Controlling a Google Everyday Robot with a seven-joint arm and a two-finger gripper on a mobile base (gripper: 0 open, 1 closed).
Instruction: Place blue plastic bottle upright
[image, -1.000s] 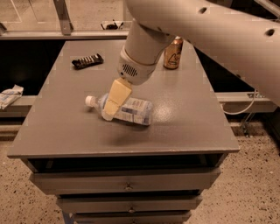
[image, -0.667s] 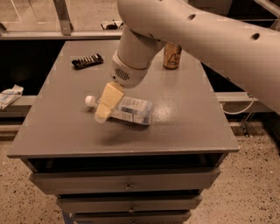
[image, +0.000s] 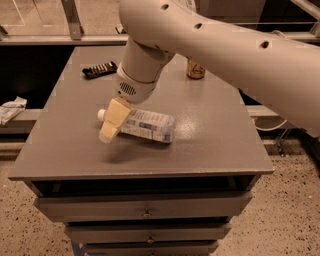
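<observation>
Risks first. Could send the blue plastic bottle (image: 150, 126) rolling toward the near edge of the desk (image: 220, 145) if nudged off-centre: round, smooth, probably light, lying free. Could also lose it mid-lift if clamped only at the narrow neck, with the heavier end swinging down and the bottle toppling on release. Could fall over again if let go while leaning. Worth keeping clear of the gold can (image: 195, 70) at the far side, half hidden behind the arm (image: 220, 40), and of the dark flat object (image: 99, 69) at the far left, though both well apart from the work.

Gripper (image: 107, 134) hanging low over the cap end of the bottle, overlapping the neck in this view; touching or just above, impossible to say. Open or closed: cannot tell.

Bottle on its side, a little left of the desk's middle. Long axis running left to right, skewed slightly so that the right end sits nearer. White cap (image: 102, 114) pointing left and a touch far; base to the right. Needs turning up onto that base; not yet upright.
</observation>
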